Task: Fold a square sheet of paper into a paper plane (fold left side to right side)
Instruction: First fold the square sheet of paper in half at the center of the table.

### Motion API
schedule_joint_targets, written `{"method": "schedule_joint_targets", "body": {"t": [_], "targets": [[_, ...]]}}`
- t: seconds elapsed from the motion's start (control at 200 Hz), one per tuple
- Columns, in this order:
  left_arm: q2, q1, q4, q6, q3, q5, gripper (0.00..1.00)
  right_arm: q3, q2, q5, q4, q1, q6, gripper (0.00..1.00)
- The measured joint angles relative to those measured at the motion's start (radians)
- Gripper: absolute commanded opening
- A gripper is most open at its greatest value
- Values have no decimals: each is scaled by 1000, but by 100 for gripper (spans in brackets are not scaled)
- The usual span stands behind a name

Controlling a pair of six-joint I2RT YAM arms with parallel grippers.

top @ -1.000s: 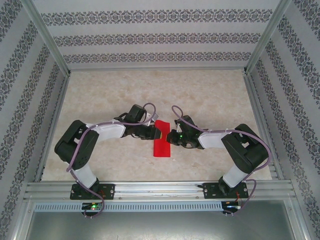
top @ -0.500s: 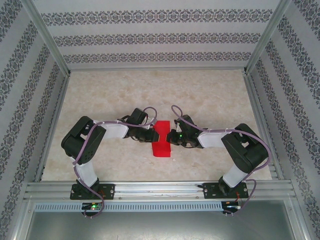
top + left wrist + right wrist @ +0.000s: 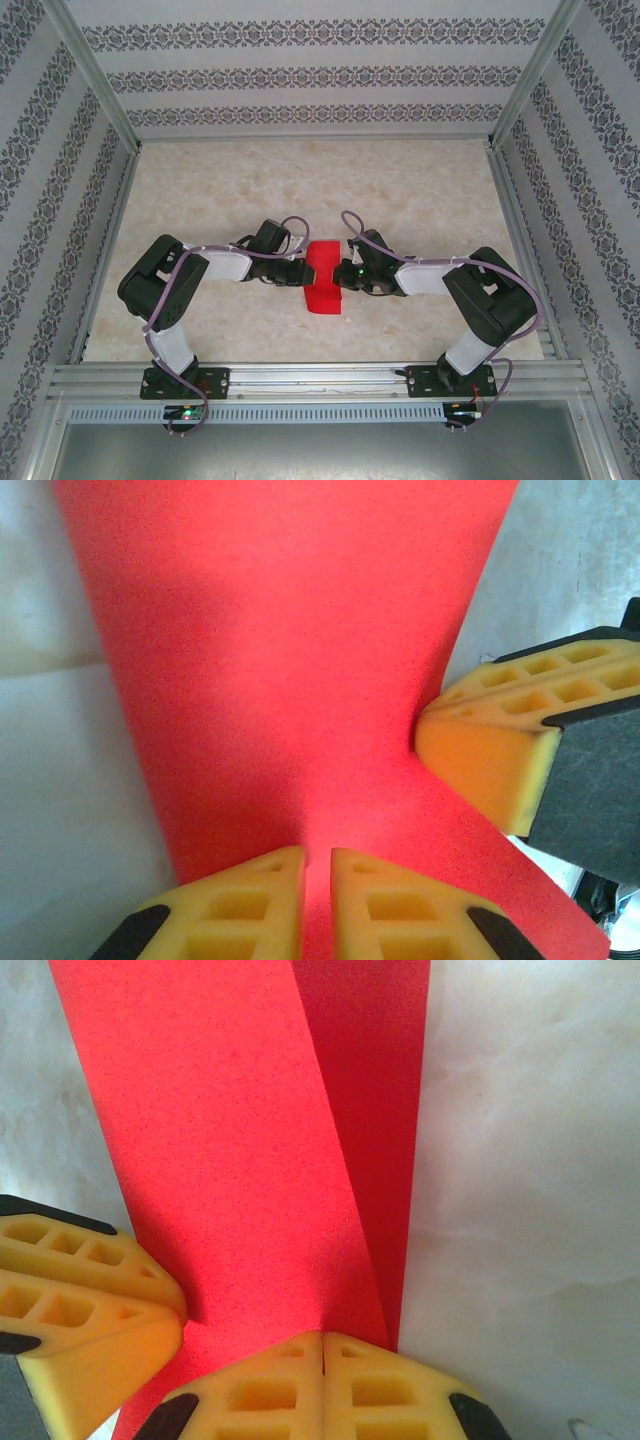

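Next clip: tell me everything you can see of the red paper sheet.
The thin bright red paper sheet, plain and matte, is folded into a narrow strip lying on the marbled beige tabletop between the arms; an overlapping darker layer shows along one edge. It narrows at mid-length, where the left gripper presses down on one side and the shut right gripper presses the other.
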Motion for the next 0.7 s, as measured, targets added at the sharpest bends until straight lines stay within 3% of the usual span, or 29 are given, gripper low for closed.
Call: {"method": "schedule_joint_targets", "body": {"t": [0.43,0.699], "targets": [[-109,85,-50,4,-84,-26,10,0,-3,3,-2,0,-2,0],[-195,30,-58,-1,-69,-23,9,0,-6,6,-9,0,-3,0]]}}
